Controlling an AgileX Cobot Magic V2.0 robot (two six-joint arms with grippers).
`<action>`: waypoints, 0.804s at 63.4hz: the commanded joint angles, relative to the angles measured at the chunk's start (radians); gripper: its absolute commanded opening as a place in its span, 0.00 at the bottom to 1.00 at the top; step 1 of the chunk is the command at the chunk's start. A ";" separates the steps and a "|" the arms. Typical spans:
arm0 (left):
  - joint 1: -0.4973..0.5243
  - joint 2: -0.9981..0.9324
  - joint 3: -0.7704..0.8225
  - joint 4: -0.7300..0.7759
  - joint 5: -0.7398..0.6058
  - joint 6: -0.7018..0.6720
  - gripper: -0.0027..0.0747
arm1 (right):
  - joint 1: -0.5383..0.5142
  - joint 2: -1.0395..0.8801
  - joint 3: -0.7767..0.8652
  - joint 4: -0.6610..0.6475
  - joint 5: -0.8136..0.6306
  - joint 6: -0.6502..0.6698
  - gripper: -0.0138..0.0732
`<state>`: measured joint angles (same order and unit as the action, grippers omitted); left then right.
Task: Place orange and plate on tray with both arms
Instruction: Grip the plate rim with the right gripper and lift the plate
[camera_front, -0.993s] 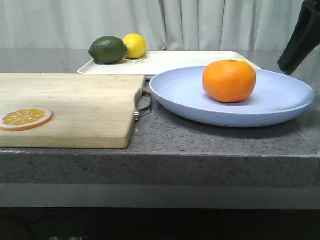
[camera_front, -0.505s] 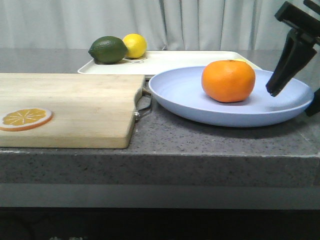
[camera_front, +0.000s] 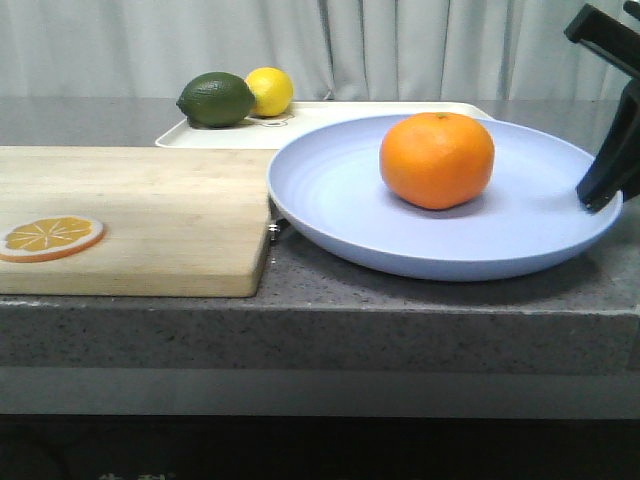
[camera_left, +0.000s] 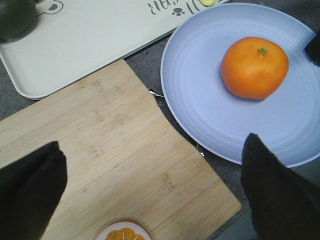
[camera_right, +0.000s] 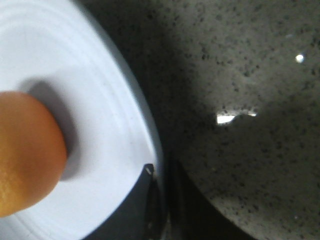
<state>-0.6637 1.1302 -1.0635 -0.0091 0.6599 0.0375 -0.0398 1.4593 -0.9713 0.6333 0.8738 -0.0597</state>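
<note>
Black right tool (camera_front: 603, 190) pinching plate (camera_front: 340, 205) rim

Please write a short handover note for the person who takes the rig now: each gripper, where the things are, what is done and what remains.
Right gripper: shut on the plate at its right rim.
Left gripper: open, holding nothing, above the cutting board.
The orange sits on the plate. The plate looks tilted, its right side raised, part of it over the tray edge.
Done: orange on plate, plate gripped.
Left: set the plate with the orange fully on the tray, then release.
</note>
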 joint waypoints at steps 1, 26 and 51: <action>0.003 -0.025 -0.026 0.002 -0.075 -0.008 0.92 | -0.025 -0.029 -0.032 0.043 0.015 -0.003 0.14; 0.003 -0.025 -0.026 0.002 -0.078 -0.008 0.92 | -0.041 -0.018 -0.172 0.042 0.075 -0.003 0.09; 0.003 -0.025 -0.026 0.002 -0.087 -0.008 0.92 | -0.027 0.222 -0.571 0.042 0.189 0.037 0.09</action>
<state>-0.6637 1.1302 -1.0635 -0.0091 0.6553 0.0375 -0.0754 1.6780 -1.4238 0.6144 1.0741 -0.0377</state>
